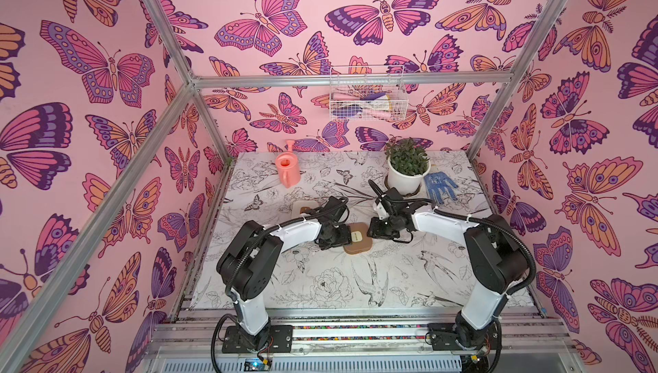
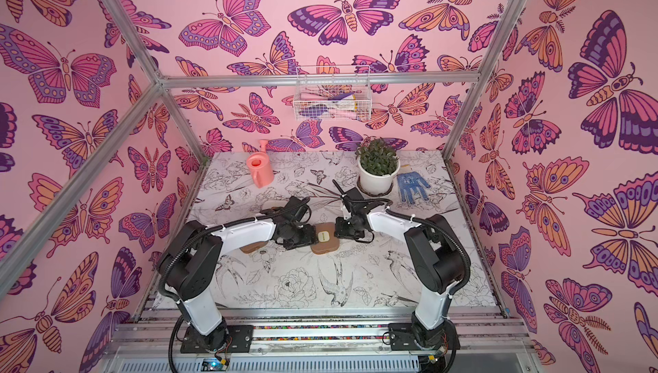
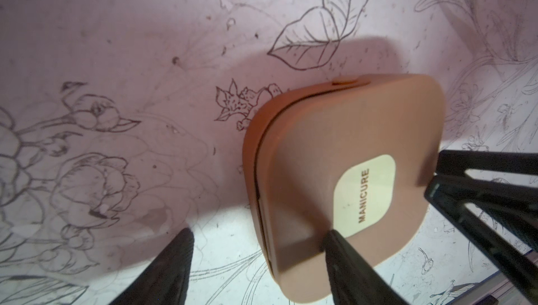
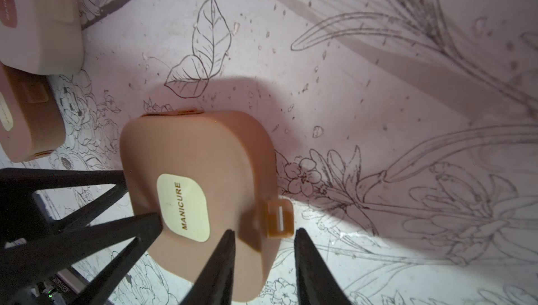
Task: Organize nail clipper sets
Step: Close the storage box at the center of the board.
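Evidently the two arms are sharing the work on one tan case (image 1: 358, 240), which lies shut and flat near the middle of the table (image 1: 331, 282), between the two grippers. The left gripper (image 3: 259, 232) stands roughly half open and grips nothing. One finger (image 3: 346, 260) appears to rest on the lid just beside the cream patch (image 3: 364, 195) marked MANICURE, and the other hangs over bare table, clear of the case. I read this as a hold-down, so the light box neither slides nor lifts. The right gripper (image 4: 265, 230) comes in from the opposite side with its jaws partly open astride the clasp (image 4: 279, 217). A small gap shows on each side, so it has hold of nothing; I judge it is lined up to pinch or flick that tab. The case is a rounded square of smooth matte plastic, softly domed, with a thin dark seam (image 3: 257, 172) between lid and base. The clasp is a darker, stubby brown tab with a pale slot. The gripper fingers are black and taper to points. Off toward the left arm's side lie a cream case (image 4: 37, 26) and a second tan case (image 4: 29, 114), both shut and close together; I cannot tell whether they touch. No loose metal tools show.
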`<state>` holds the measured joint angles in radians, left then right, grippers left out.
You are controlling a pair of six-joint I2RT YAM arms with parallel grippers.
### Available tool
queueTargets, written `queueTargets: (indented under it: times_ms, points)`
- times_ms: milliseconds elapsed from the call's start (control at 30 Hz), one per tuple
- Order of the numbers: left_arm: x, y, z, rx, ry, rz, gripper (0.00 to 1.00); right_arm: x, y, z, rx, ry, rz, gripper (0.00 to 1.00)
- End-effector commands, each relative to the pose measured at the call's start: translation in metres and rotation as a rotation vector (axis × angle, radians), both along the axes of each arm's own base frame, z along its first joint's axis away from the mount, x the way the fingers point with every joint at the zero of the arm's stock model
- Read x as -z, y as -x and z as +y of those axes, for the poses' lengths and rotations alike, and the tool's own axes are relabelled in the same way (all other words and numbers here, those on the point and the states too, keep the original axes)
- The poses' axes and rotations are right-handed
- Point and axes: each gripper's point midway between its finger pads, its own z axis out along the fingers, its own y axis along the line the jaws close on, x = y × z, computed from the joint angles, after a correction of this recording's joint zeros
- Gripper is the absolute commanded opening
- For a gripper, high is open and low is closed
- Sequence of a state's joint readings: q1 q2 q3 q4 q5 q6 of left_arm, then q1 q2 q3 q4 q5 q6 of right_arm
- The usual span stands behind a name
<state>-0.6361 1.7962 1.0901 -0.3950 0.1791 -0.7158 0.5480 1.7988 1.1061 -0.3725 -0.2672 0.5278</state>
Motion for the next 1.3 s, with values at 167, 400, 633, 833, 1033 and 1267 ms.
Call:
queueTargets:
  times_ms: [167,400,633,833,1033,1267]
  points:
    - [0.018,0.012,0.012,-0.002,-0.078,0.057,0.72,0.008,-0.003,0.006,0.005,0.008,0.01,0.34]
    - [0.019,0.011,0.01,0.005,-0.076,0.06,0.72,0.012,-0.003,0.007,0.001,0.016,0.018,0.33]
    - [0.02,0.01,0.008,0.006,-0.073,0.064,0.72,0.016,-0.002,0.004,-0.013,0.073,0.015,0.34]
    - [0.022,0.008,0.006,0.008,-0.074,0.067,0.72,0.005,-0.006,-0.002,-0.041,0.162,-0.036,0.37]
    - [0.02,0.002,0.002,0.01,-0.067,0.058,0.68,0.007,-0.006,0.001,-0.06,0.176,-0.031,0.33]
    - [0.016,0.0,-0.003,0.017,-0.051,0.054,0.56,0.013,-0.003,0.004,-0.071,0.18,-0.015,0.31]
